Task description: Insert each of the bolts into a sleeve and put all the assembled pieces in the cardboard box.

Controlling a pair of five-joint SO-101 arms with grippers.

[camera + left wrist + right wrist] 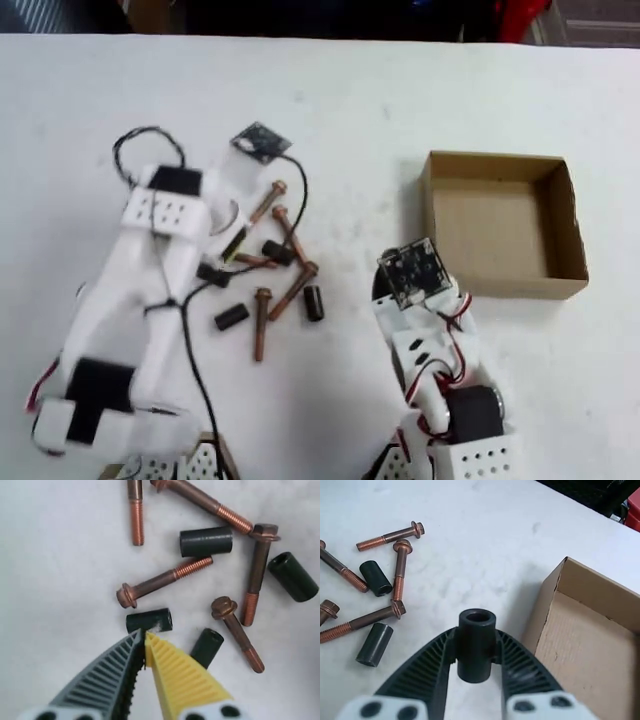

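The right tool [476, 639] was clamped on a black held sleeve [476, 630], which stood upright with its open bore facing the wrist camera. Whether the sleeve's lower end cleared the white surface [485, 540] could not be told. Just beside it stood the open-topped cardboard box [580, 645], its far side cut off by the frame edge. In the high view this tool sat low and right of centre. It was almost wholly hidden under its camera board [415, 270], with the box's near wall just to the upper right.

The left tool [142, 636] was all but closed, and its grey and yellow fingers [185, 680] had nothing between them. Their tips lay at the edge of a lying sleeve [149, 620], but contact could not be made out. Around it were copper bolts [162, 580] and other loose sleeves [206, 541], and two of the bolts were cut off by the frame edge.

In the high view this scatter sat left of centre. The left arm [150, 260] and a black cable [297, 195] partly covered it, so some pieces were hard to separate.

Bare surface stretched across the upper part of the high view to its far edge along the top of the frame. A narrower open strip lay between the scatter and the box.
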